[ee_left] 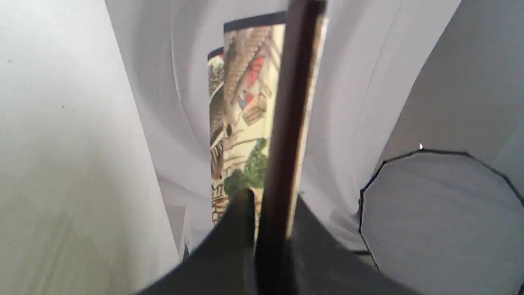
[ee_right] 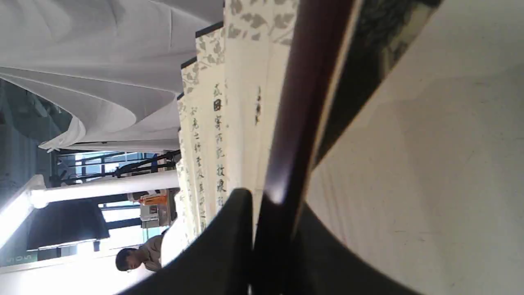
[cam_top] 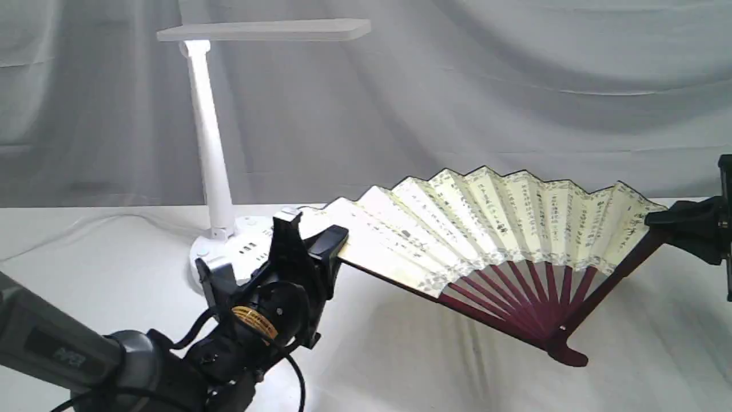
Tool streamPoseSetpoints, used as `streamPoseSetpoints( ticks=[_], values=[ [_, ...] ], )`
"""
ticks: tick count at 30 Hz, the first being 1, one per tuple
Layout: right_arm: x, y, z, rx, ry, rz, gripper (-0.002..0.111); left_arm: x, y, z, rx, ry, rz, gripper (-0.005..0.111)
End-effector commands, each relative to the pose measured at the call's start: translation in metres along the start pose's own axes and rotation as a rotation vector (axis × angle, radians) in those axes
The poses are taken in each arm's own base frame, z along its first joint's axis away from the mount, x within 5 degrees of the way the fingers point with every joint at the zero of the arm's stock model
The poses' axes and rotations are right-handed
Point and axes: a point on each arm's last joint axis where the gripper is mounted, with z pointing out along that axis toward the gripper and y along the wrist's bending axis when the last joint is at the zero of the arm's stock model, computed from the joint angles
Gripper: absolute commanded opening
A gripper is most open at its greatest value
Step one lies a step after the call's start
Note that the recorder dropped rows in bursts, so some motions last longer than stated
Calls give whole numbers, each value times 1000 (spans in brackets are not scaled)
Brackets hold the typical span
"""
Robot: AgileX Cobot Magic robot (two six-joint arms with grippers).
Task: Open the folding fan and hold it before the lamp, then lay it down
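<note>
White draped cloth (cam_top: pixel 514 86) behind, pale worktop (cam_top: pixel 400 360) below. Spread wide across the middle and right: folding fan (cam_top: pixel 492 223), cream leaf and dark calligraphy facing out, maroon ribs running down to a pivot low and near. Pivot touching the worktop or just above it? Impossible to tell.

Clenched on the left guard: left gripper (cam_top: pixel 323 243), pinching the dark stick between its pads. Clamped on the right guard at the far right edge: right gripper (cam_top: pixel 655 222), likewise grasping the fan. Far left: lamp (cam_top: pixel 213 143), round base just behind the left gripper, flat head high overhead. Fan off to the right of that head, not yet squarely before it.

Now the dangers, by judgement only. First, spreading the guards too wide: strain on the leaf, a likely tear along a pleat or at the glued edge. Second, unmatched travel of the two arms on the way to the lamp: pleats buckling or folding shut. Third, such a slim stick in each pinch: a twist, a slip, one side dropping. Fourth, so little room beside the lamp's base and stem: a nudge from the left arm, lamp tipping over. Last, a low pivot: dragging or catching on the worktop when carried sideways.
</note>
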Motion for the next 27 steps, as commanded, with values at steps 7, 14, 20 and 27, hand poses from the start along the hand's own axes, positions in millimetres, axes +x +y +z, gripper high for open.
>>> streamPoseSetpoints(
  ticks=[7, 14, 20, 27],
  values=[
    [-2, 5, -3, -16, -38, -39, 0, 15, -5, -7, 40, -202, -18, 0],
    [-6, 10, -4, -69, -84, -21, 0, 27, -1, -15, 15, -307, -44, 0],
    [-8, 13, -3, -98, -107, -16, 0, 36, 1, -19, 0, -330, -37, 0],
    [-8, 13, -3, -97, -108, -31, 0, 42, 5, -27, -19, -408, -83, 0]
  ],
)
